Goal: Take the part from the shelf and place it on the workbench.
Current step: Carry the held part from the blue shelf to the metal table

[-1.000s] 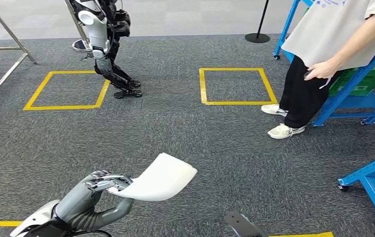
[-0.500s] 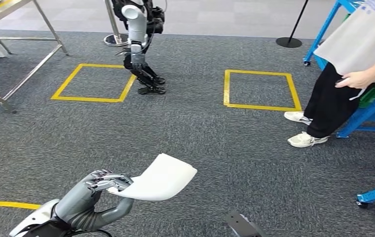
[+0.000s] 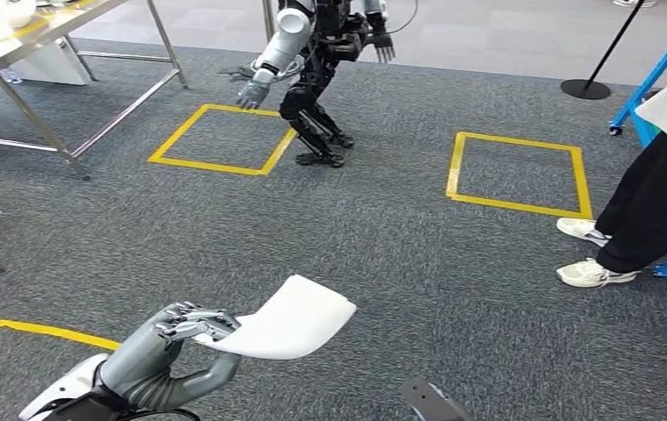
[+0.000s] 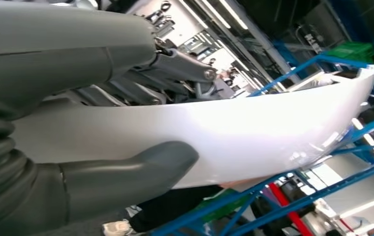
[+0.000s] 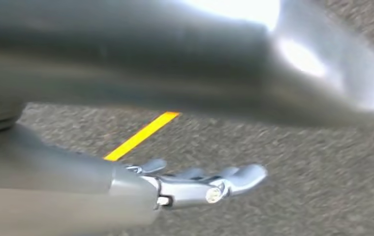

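My left hand [image 3: 168, 346] is low and close to me. It holds the white part [image 3: 288, 320] by one edge, fingers [image 3: 191, 323] curled on top and thumb [image 4: 140, 169] pressed under. The part is thin and bent, and it sticks out in front of my hand, up off the floor [image 3: 400, 254].

My right hand [image 5: 195, 184] hangs over the grey carpet with nothing in it. Its fingers lie almost straight and a bit apart. A yellow line [image 5: 140, 135] runs on the floor past it.

A yellow corner [image 3: 14, 333] is taped on the floor just left of my left hand. Farther off there are two yellow squares, one to the left [image 3: 216, 140] and one to the right [image 3: 519, 171]. Another robot [image 3: 317, 70] stands between them, by the left one. A person [image 3: 646, 210] in black trousers and white shoes stands at the right, next to a blue rack [image 3: 659, 79]. Far off at the left is the metal bench [image 3: 40, 44].
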